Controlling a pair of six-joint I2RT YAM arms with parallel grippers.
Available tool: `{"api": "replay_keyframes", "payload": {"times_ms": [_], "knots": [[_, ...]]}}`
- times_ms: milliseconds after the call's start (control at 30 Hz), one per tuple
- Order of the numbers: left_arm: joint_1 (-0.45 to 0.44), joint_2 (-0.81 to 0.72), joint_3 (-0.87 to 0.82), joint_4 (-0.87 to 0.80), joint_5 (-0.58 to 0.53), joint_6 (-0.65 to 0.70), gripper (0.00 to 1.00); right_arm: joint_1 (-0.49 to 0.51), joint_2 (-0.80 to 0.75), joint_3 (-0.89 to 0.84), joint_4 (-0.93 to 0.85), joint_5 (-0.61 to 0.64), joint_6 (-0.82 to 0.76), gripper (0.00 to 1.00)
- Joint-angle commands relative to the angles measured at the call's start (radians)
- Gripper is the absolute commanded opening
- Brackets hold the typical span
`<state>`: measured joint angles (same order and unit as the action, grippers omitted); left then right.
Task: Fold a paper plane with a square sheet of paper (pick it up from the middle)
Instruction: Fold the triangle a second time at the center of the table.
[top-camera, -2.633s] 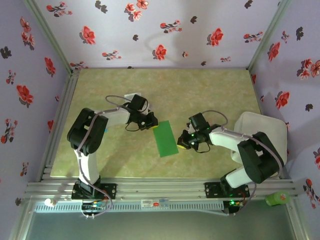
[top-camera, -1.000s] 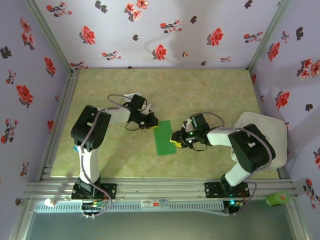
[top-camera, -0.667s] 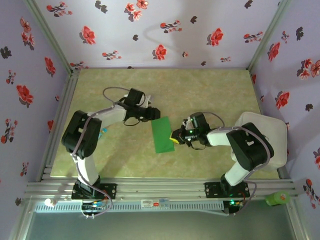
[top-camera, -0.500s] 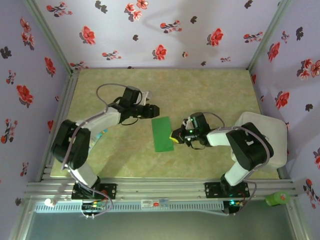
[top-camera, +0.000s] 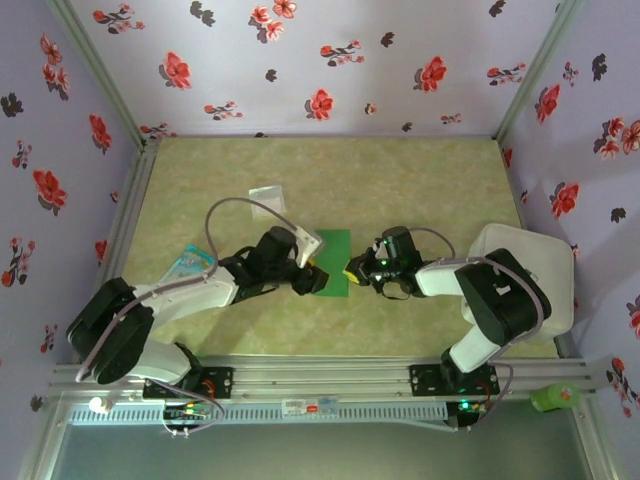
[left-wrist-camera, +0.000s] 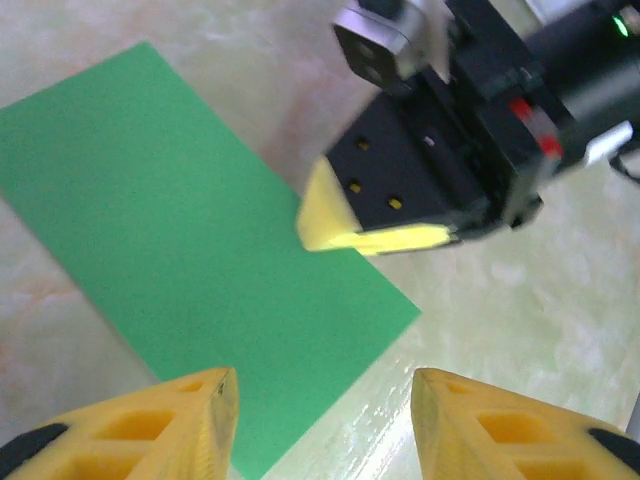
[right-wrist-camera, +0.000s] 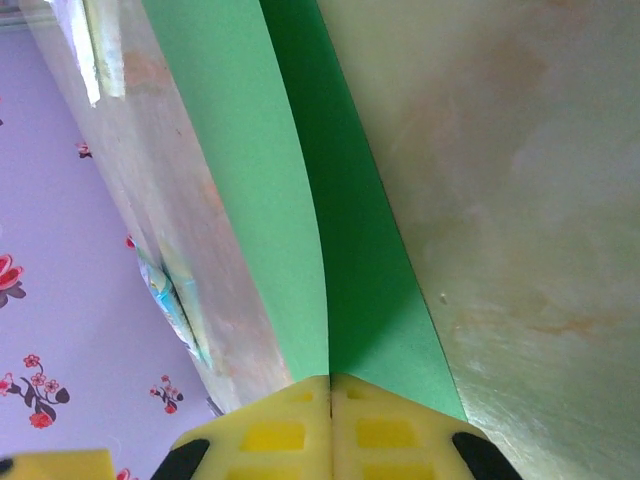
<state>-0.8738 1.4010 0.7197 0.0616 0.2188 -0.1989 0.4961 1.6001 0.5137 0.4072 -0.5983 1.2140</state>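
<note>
**Right claw (right-wrist-camera: 330, 395) clamped on the green paper (top-camera: 335, 250), left claw (left-wrist-camera: 320, 415) apart above it**

The green paper lies near the middle of the mottled beige table (top-camera: 420, 180), between the two arms, as a long rectangle rather than a square. From the right wrist camera it reads as two layers: a lower one flat on the table and an upper one curving up away from it, and both run into the yellow fingertips. Those fingertips are pressed together on the paper's right-hand edge, with no gap between them.

The left wrist camera looks down on the sheet, with the right claw's yellow tips biting its far long edge. The left claw's own yellow fingers (left-wrist-camera: 195, 415) stand well apart at the bottom of that picture, one over the paper's near corner and one over bare table, with nothing between them. They do not touch the sheet.

A small pale packet (top-camera: 267, 194) lies further back on the table, well apart from the paper, and a blue-printed packet (top-camera: 190, 262) lies beside the left arm
</note>
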Motion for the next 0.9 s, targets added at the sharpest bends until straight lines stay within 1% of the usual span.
{"api": "replay_keyframes", "payload": {"times_ms": [0, 133, 300, 433, 633, 867], "knots": [[-0.083, -0.013, -0.042, 0.099, -0.088, 0.211, 0.51, 0.012, -0.017, 0.029, 0.001, 0.015, 0.012, 0.06], [-0.183, 0.033, -0.063, 0.184, -0.25, 0.291, 0.53, 0.016, -0.025, 0.031, -0.011, 0.02, 0.007, 0.05], [-0.247, 0.117, -0.028, 0.216, -0.388, 0.372, 0.55, 0.016, -0.025, 0.032, -0.02, 0.019, 0.001, 0.06], [-0.271, 0.186, 0.018, 0.192, -0.406, 0.42, 0.57, 0.016, -0.029, 0.041, -0.043, 0.014, -0.013, 0.06], [-0.284, 0.255, 0.061, 0.199, -0.511, 0.4, 0.58, 0.016, -0.041, 0.042, -0.065, 0.015, -0.023, 0.07], [-0.284, 0.291, 0.061, 0.214, -0.55, 0.411, 0.56, 0.015, -0.048, 0.047, -0.074, 0.018, -0.03, 0.07]]}}
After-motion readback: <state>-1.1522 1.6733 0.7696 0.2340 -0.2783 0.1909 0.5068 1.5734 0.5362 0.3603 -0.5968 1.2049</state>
